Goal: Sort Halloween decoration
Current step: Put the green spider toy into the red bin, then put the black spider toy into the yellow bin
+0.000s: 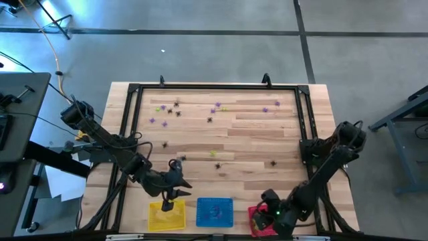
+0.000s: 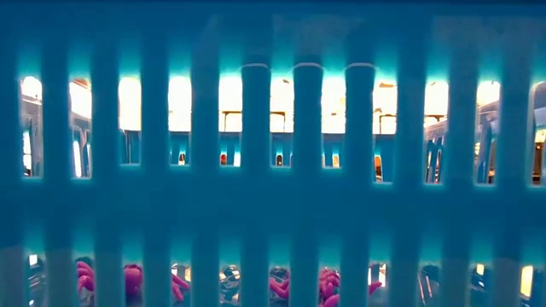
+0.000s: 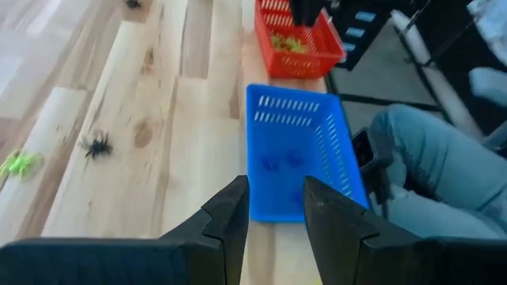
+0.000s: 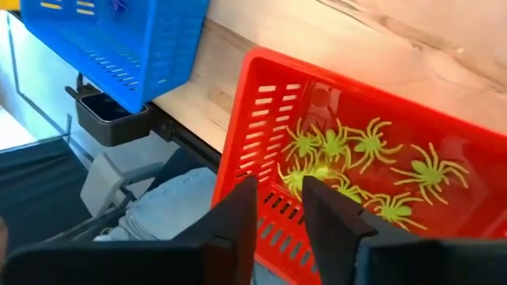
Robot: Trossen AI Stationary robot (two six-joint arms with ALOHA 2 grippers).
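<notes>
Overhead: roughly a dozen spiders (image 1: 210, 120) are scattered toward 12 o'clock on the counter (image 1: 254, 144), so maybe halfway. Left wrist: left pincer (image 3: 276, 207) spread, empty, over the blue basket (image 3: 297, 158). Right wrist: right pincer (image 4: 279, 204) spread above the red basket (image 4: 261, 119) of green spiders (image 4: 356, 162).

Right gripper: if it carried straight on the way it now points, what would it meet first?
Probably the red basket with its yellow-green spiders; the right gripper hangs open right over it.
</notes>
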